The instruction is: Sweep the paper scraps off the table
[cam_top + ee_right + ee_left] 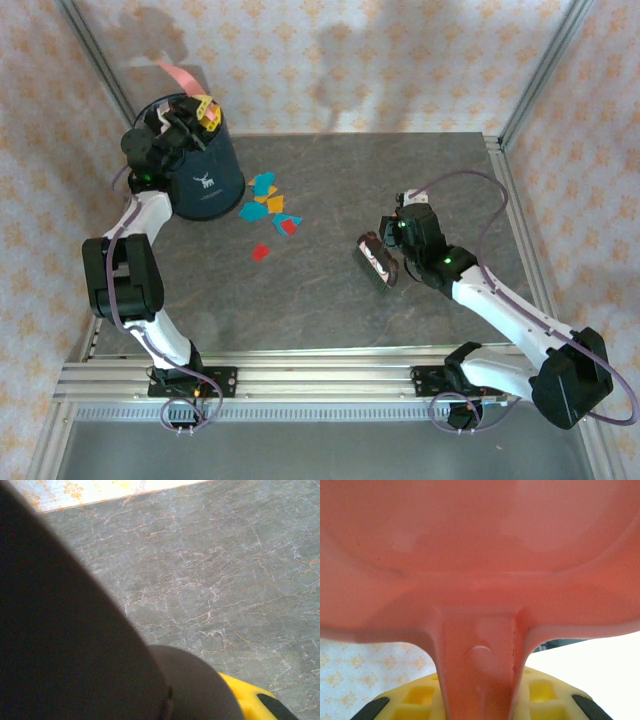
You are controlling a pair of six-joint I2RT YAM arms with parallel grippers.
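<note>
The paper scraps, teal, orange and red, lie in a loose cluster on the table just right of a dark bin, with one red piece a little nearer. My left gripper hovers over the bin's mouth, shut on the handle of a pink dustpan. In the left wrist view the dustpan spreads across the top and its handle runs down between my yellow fingers. My right gripper is shut on a dark brush right of the scraps. The brush's handle hides the lower left of the right wrist view.
The dark blue bin stands at the table's far left. Silver rails run along the near edge and patterned walls close in the back and sides. Bare stone surface lies between the brush and the scraps.
</note>
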